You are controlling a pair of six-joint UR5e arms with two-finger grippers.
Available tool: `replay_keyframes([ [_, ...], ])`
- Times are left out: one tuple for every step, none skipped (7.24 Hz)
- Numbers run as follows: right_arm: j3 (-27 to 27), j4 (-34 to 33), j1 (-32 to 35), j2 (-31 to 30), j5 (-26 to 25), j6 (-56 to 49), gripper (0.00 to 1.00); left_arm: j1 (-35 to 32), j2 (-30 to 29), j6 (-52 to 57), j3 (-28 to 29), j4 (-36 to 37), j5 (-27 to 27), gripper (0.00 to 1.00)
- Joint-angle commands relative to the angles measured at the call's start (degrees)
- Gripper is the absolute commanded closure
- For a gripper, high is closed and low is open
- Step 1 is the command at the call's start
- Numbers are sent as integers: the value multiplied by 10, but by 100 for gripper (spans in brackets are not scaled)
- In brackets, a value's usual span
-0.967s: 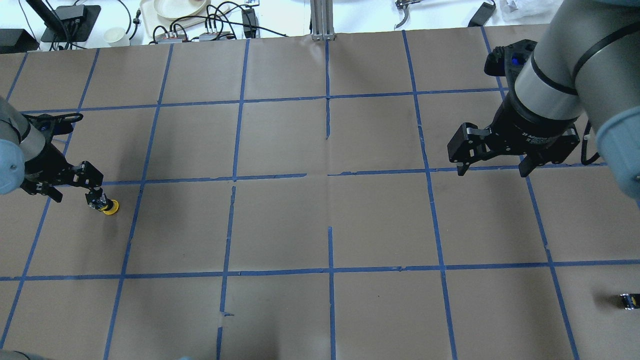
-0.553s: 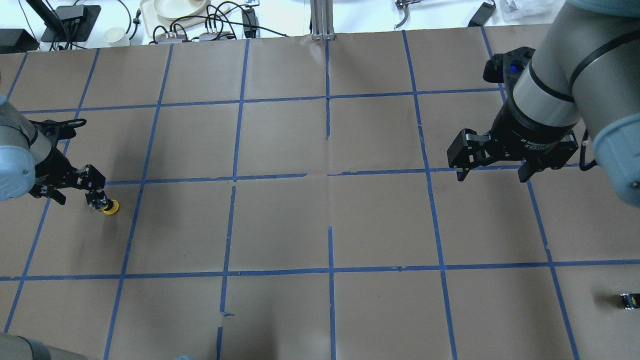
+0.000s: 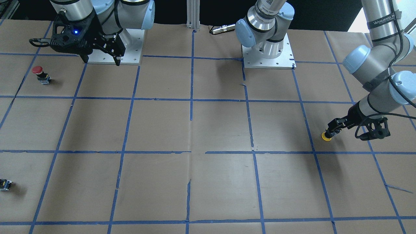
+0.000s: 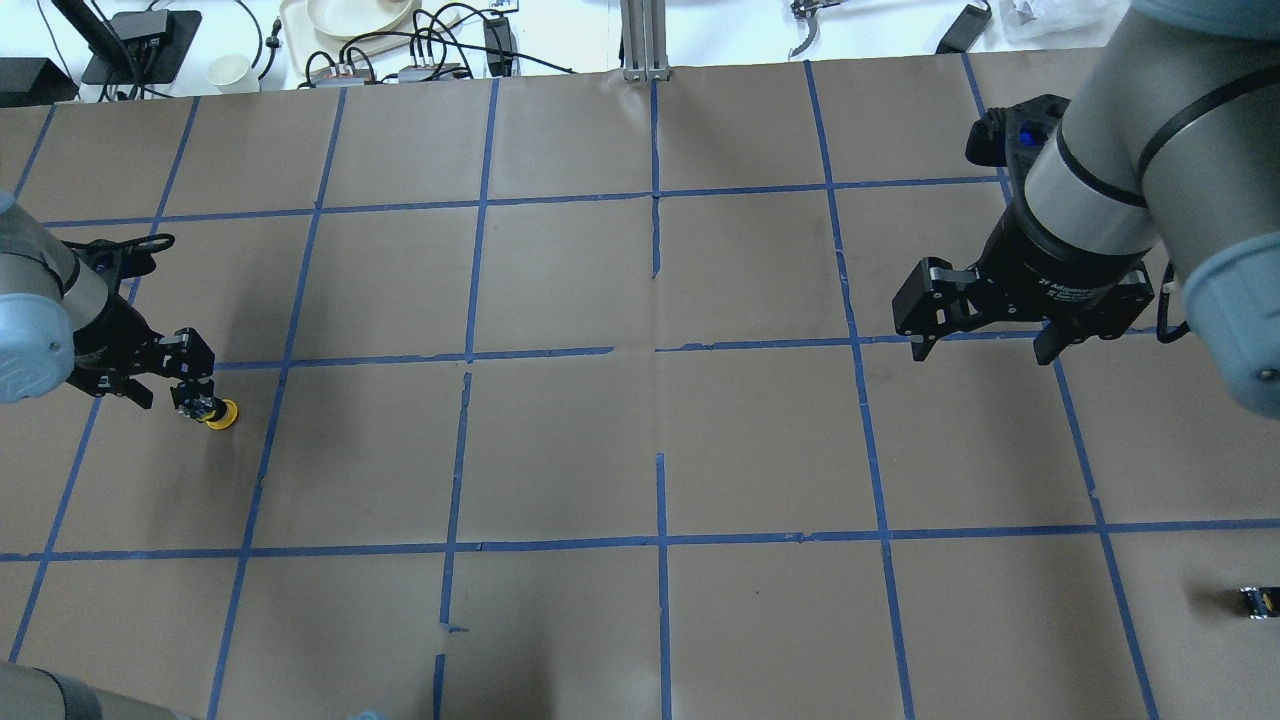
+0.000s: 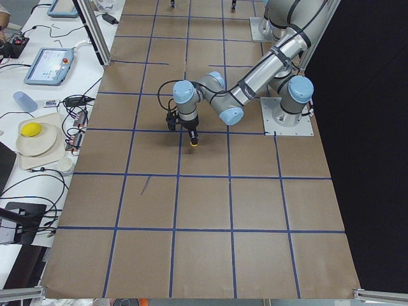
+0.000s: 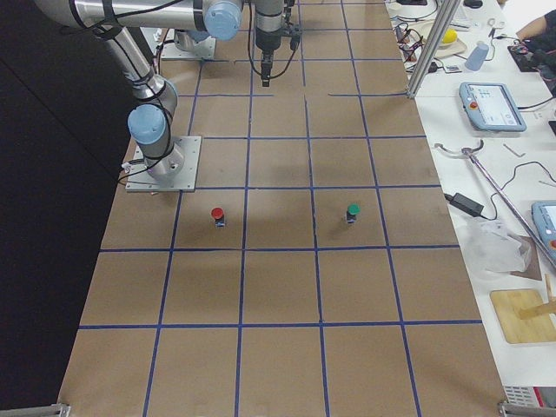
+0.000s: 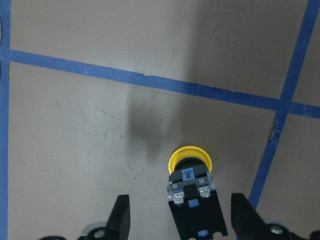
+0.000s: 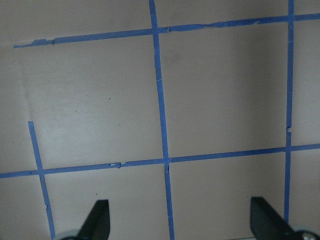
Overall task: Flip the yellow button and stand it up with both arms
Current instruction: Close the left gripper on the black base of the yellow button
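Left claw (image 7: 181, 215) has turned at the wrist and drawn in closer over the last second. The yellow button (image 7: 192, 190) stands where it stood, and the right claw (image 4: 982, 350) has shifted only slightly.

**Position.** The button stands upside down on the table (image 4: 560, 450), between the left claw's spread fingers. Its black body points back toward the palm and its yellow cap sits just beyond the tips. The body is nearer one finger than the other, and neither finger visibly presses it. The right claw is also spread. It hangs well apart from the button, with nothing between its fingers.

**Step in hand (my judgement).** I am about to pinch the button. I should centre the claw first so both fingers meet the flat sides of the body together. An uneven close would likely push the button sideways. I should grip the body rather than the round cap, so the right claw has the cap to take hold of.

**Limits of view.**
- The wrist picture cuts off the finger bases.
- I cannot tell exactly how high the tips are above the table.
- In the overhead view the left claw covers most of the button's body.
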Motion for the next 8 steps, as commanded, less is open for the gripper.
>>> replay_keyframes([
  [0, -3, 0, 2, 0, -5, 0, 1, -1, -1, 0, -1, -9, 30],
  [0, -3, -1, 2, -2, -3, 0, 1, 0, -1, 0, -1, -10, 35],
  [1, -2, 0, 3, -3, 2, 0, 1, 1, 1, 0, -3, -10, 43],
  [1, -6, 1, 9, 9, 36, 0, 3, 5, 2, 0, -6, -11, 59],
  [5, -6, -1, 8, 0, 25, 0, 3, 5, 2, 0, -7, -11, 76],
  [2, -8, -4, 8, 7, 40, 0, 2, 5, 2, 0, -7, -12, 79],
  [5, -16, -4, 7, 2, 76, 0, 1, 10, 2, 2, -6, -35, 80],
  [8, -30, -4, 7, 9, 75, 0, -6, 14, -2, 8, -13, -59, 80],
])
